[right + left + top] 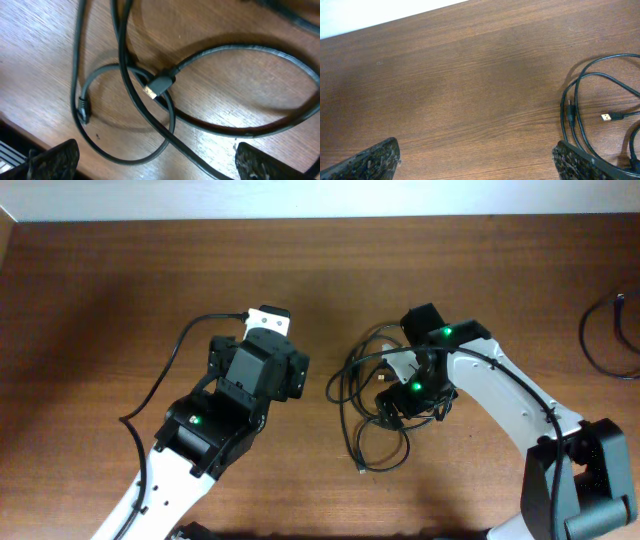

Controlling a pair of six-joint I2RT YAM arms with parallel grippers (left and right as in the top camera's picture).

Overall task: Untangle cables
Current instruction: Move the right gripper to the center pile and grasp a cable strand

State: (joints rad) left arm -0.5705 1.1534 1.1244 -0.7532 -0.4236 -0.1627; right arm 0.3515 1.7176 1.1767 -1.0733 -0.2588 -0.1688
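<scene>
Brown wood counter [110,280] fills the overhead view, with bare surface across the upper left and centre and its far edge along the top. Most of the cables [362,405] lie as one tangled heap at centre right, directly below the right end effector [155,167], whose jaws stand wide open and empty. The left end effector [480,167] is likewise open and empty, beside the heap. Recommended: close on the plug [159,86] lying across the loops, lift only slightly, and draw that strand toward the bare upper left, clear of the edges.
</scene>
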